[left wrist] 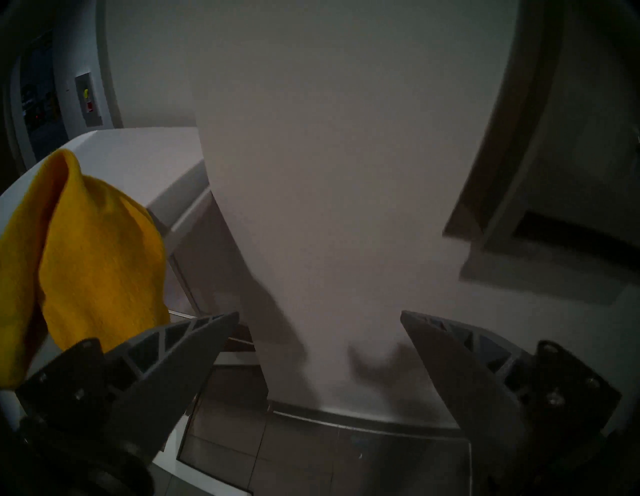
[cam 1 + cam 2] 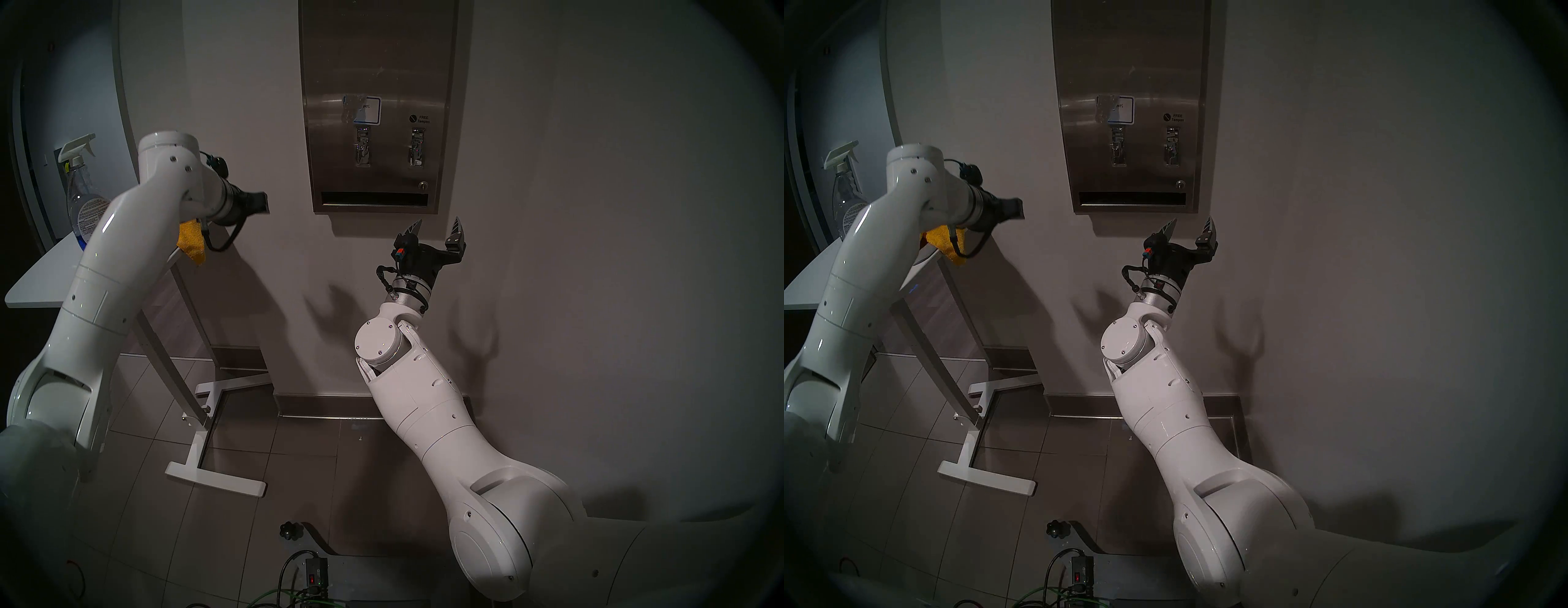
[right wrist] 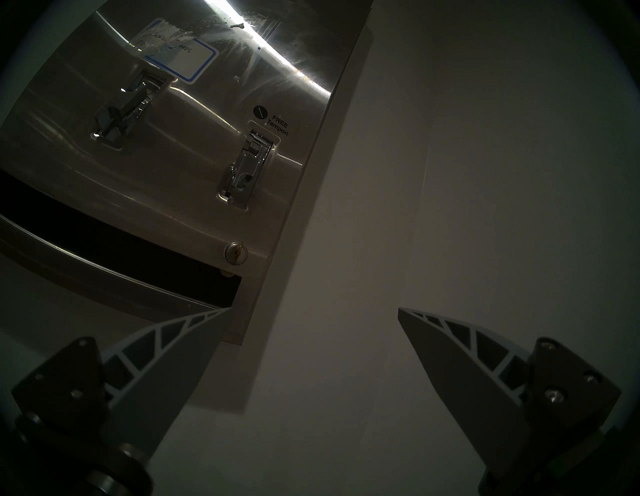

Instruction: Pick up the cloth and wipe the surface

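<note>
The cloth (image 2: 191,244) (image 2: 945,244) is a mustard-yellow towel bunched on the corner of a white table, partly draped over its edge. My left gripper (image 2: 259,204) (image 2: 1015,208) hovers just above and to the right of it, pointing at the wall. In the left wrist view this gripper (image 1: 318,313) is open and empty, with the cloth (image 1: 86,249) beside its left finger. The surface (image 2: 377,63) (image 2: 1132,55) (image 3: 173,166) is a steel dispenser panel on the wall. My right gripper (image 2: 437,225) (image 2: 1191,225) (image 3: 311,310) stands open and empty just below the panel's lower right corner.
A spray bottle (image 2: 80,187) stands at the back of the white table (image 2: 42,271), whose leg and foot (image 2: 212,471) reach onto the tiled floor. The wall is close ahead of both grippers. Cables and a small box (image 2: 316,573) lie at the bottom.
</note>
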Controlling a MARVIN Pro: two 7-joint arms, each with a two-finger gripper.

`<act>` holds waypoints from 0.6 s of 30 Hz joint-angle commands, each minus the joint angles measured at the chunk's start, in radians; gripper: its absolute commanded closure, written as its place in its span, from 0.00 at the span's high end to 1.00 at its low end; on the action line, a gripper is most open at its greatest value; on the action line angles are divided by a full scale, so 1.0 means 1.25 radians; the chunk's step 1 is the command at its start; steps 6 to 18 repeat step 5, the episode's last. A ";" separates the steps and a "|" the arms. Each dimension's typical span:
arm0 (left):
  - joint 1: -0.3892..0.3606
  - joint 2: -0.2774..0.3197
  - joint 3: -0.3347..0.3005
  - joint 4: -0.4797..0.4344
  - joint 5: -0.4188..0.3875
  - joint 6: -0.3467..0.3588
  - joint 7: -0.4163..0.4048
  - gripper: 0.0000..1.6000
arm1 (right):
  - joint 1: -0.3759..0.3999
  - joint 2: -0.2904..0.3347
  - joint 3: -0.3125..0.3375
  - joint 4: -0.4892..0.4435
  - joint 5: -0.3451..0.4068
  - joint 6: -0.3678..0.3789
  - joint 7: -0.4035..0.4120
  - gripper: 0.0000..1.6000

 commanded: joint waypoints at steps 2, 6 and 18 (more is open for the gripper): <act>0.083 0.065 -0.029 -0.099 0.007 -0.018 0.004 1.00 | 0.033 -0.004 -0.003 -0.023 -0.007 -0.004 -0.004 1.00; 0.103 0.077 -0.035 -0.123 0.008 -0.025 0.004 1.00 | 0.034 -0.003 -0.003 -0.023 -0.007 -0.004 -0.005 1.00; 0.103 0.077 -0.035 -0.123 0.008 -0.025 0.004 1.00 | 0.034 -0.003 -0.003 -0.023 -0.007 -0.004 -0.005 1.00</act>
